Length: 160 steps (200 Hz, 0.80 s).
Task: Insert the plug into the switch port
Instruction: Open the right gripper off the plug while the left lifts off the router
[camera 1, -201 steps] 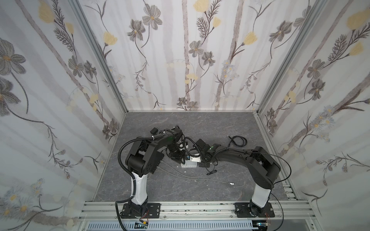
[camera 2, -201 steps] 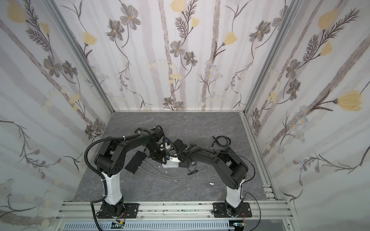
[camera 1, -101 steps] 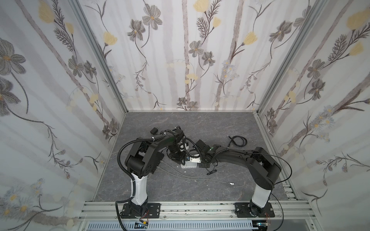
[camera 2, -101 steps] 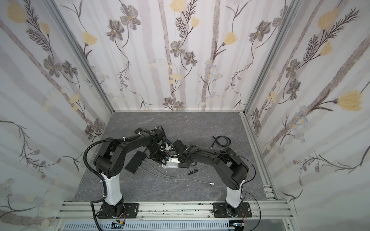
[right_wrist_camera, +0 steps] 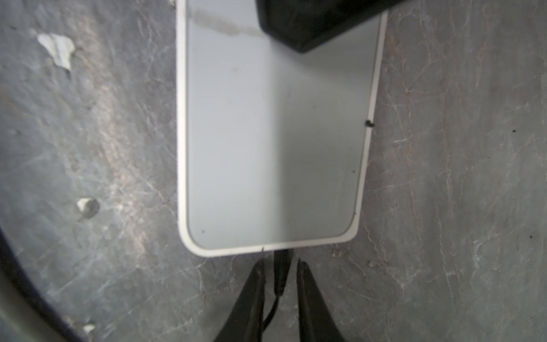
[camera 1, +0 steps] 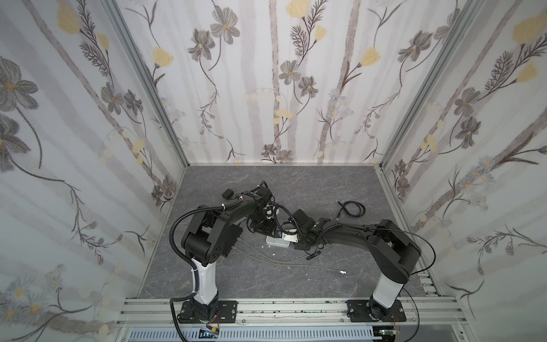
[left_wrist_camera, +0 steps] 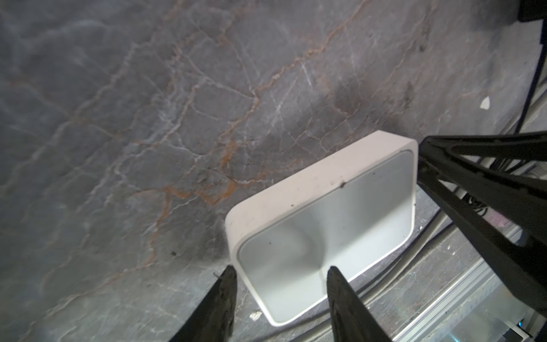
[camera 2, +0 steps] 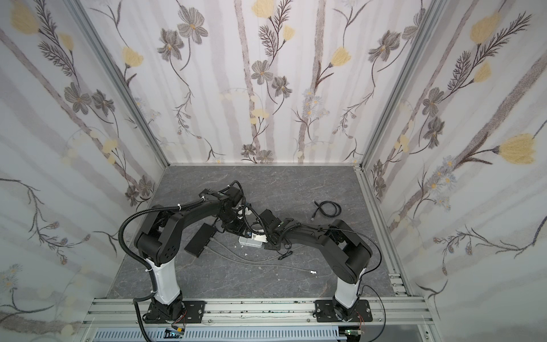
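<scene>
Noted a loose grey cable (camera 1: 325,269) nearest on the table (camera 1: 266,284). Beyond it, found the white switch (camera 1: 277,242) lying flat at mid-table. Saw the black plug (right_wrist_camera: 279,278) butted against the switch's right short edge, between the fingers of the right gripper (right_wrist_camera: 281,263): slightly parted, thin gaps either side, plug released. Could not tell how deep in the port. Found the left gripper (left_wrist_camera: 281,268) spread wide, straddling a left corner of the switch, grasping nothing. Farthest right, spotted a coiled black cable (camera 1: 353,208).
</scene>
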Each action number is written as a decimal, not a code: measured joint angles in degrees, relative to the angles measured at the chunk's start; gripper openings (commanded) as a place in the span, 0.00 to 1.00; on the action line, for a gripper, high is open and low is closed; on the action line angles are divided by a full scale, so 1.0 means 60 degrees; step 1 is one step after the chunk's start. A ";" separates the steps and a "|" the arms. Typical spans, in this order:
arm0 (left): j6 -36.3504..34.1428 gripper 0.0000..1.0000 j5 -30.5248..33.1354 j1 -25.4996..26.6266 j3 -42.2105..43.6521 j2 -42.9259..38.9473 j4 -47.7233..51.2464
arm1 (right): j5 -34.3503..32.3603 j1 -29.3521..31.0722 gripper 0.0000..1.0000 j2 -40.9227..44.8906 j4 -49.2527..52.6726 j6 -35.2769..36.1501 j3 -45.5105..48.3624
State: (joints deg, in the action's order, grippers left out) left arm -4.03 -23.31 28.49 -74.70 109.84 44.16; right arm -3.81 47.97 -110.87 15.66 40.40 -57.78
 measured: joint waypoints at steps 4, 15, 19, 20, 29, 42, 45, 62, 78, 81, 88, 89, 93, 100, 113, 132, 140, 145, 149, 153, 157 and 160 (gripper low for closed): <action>0.0000 0.52 0.0066 -0.0018 0.0000 -0.0018 -0.0007 | -0.0036 0.0000 0.27 0.0033 -0.0011 -0.0040 0.0033; 0.0004 0.54 0.0222 -0.0044 0.0000 -0.0076 -0.0018 | -0.0204 -0.0007 0.32 0.0146 -0.0044 -0.0153 0.0146; 0.0004 0.54 0.0288 -0.0062 0.0000 -0.0106 -0.0018 | -0.0240 -0.0007 0.34 0.0208 -0.0062 -0.0153 0.0197; 0.0004 0.54 0.0299 -0.0062 0.0000 -0.0109 -0.0018 | -0.0259 -0.0007 0.34 0.0233 -0.0073 -0.0153 0.0219; 0.0004 0.55 0.0441 -0.0076 0.0007 -0.0178 -0.0025 | -0.0364 -0.0007 0.36 0.0415 -0.0120 -0.0240 0.0364; 0.0004 0.55 0.0641 -0.0076 0.0018 -0.0302 -0.0033 | -0.0408 -0.0084 0.43 0.0812 -0.0229 -0.0339 0.0663; 0.0000 0.55 0.0678 -0.0076 0.0025 -0.0331 -0.0033 | -0.0382 -0.0124 0.44 0.0918 -0.0248 -0.0353 0.0732; -0.0004 0.55 0.0925 -0.0076 0.0080 -0.0568 -0.0051 | -0.0514 -0.0357 0.98 0.1694 -0.0586 -0.0637 0.1191; -0.0015 0.55 0.1096 -0.0051 0.0208 -0.0962 -0.0160 | -0.0361 -0.0390 1.00 0.2608 -0.0980 -0.0940 0.1606; -0.0015 0.55 0.1133 -0.0040 0.0233 -0.1045 -0.0189 | -0.0299 -0.0401 1.00 0.2820 -0.1078 -0.0994 0.1698; -0.0018 0.55 0.1206 -0.0011 0.0306 -0.1264 -0.0302 | -0.0087 -0.0433 1.00 0.3249 -0.1242 -0.1188 0.1865; -0.0022 0.55 0.1220 -0.0004 0.0324 -0.1311 -0.0331 | -0.0055 -0.0448 1.00 0.3333 -0.1286 -0.1228 0.1902; -0.0036 0.55 0.1249 0.0022 0.0379 -0.1439 -0.0408 | -0.0022 -0.0492 1.00 0.3552 -0.1410 -0.1326 0.1993; -0.0055 0.56 0.1286 0.0091 0.0495 -0.1701 -0.0561 | 0.0040 -0.0612 1.00 0.3967 -0.1672 -0.1599 0.2164; -0.0080 0.57 0.1344 0.0248 0.0670 -0.2135 -0.0834 | 0.0080 -0.0889 1.00 0.4666 -0.2368 -0.2204 0.2663; -0.0080 0.60 0.1424 0.0532 0.0750 -0.2743 -0.1173 | 0.0178 -0.1457 1.00 0.5632 -0.2965 -0.3581 0.3453; -0.0080 0.61 0.1453 0.0663 0.0736 -0.2958 -0.1326 | 0.0390 -0.1810 1.00 0.5971 -0.3286 -0.4156 0.3741; -0.0080 0.62 0.1450 0.0736 0.0699 -0.3064 -0.1381 | 0.0554 -0.2051 1.00 0.6215 -0.3530 -0.4532 0.3960; -0.0084 0.63 0.1461 0.0798 0.0667 -0.3129 -0.1413 | 0.0674 -0.2269 1.00 0.6422 -0.3825 -0.4863 0.4171; -0.0084 0.64 0.1464 0.0863 0.0623 -0.3187 -0.1461 | 0.0780 -0.2455 1.00 0.6604 -0.4069 -0.5140 0.4371; -0.0084 0.64 0.1486 0.0922 0.0579 -0.3228 -0.1497 | 0.0914 -0.2645 1.00 0.6805 -0.4379 -0.5468 0.4619; -0.0084 0.64 0.1494 0.0962 0.0543 -0.3249 -0.1519 | 0.0976 -0.2758 1.00 0.6932 -0.4575 -0.5705 0.4787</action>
State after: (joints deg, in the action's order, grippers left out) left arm -4.54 -14.35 34.26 -71.44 90.35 35.05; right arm 2.04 31.42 -69.28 -11.79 6.17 -29.06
